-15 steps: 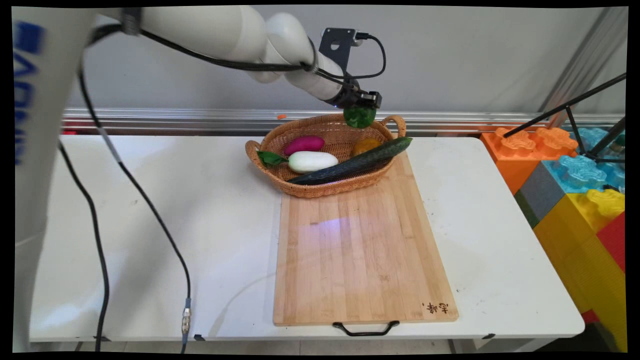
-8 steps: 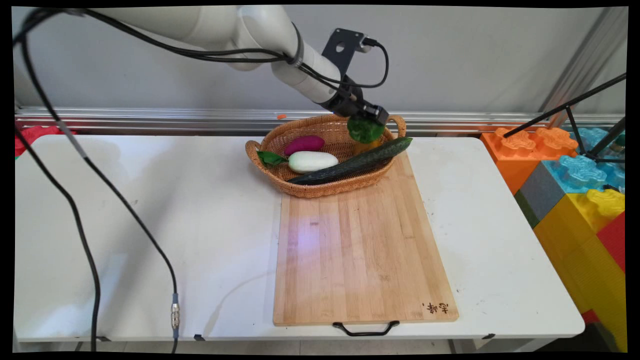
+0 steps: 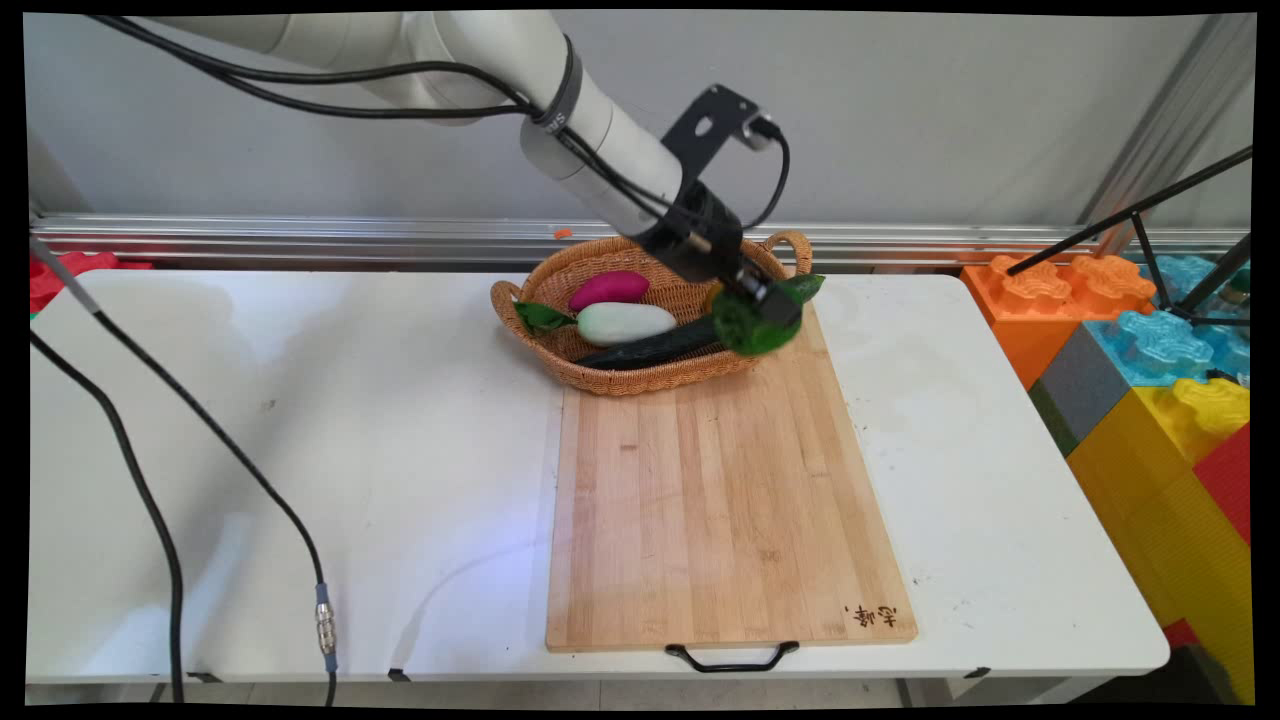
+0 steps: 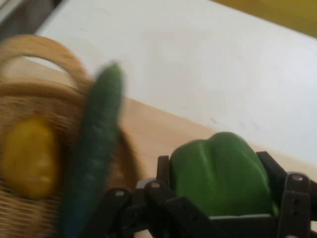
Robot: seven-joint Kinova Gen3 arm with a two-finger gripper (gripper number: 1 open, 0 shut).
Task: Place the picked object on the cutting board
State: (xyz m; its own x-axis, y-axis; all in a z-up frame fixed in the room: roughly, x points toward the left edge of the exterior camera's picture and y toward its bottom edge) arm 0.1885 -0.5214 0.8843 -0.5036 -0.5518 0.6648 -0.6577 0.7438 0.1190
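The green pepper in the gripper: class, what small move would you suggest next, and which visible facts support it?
Probably carry it a little further over the cutting board and lower it. The gripper is shut on the green pepper, held in the air at the rim of the basket above the cucumber, and the board's surface is bare.

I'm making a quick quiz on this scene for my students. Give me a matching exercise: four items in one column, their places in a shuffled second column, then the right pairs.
Items
1. green bell pepper
2. cucumber
3. purple sweet potato
4. wicker basket

Places
A. lies long across the basket, its tip over the rim
B. stands on the cutting board's far end
C. in the gripper, over the basket's right rim
D. in the basket, behind the white radish

Pairs: 1-C, 2-A, 3-D, 4-B
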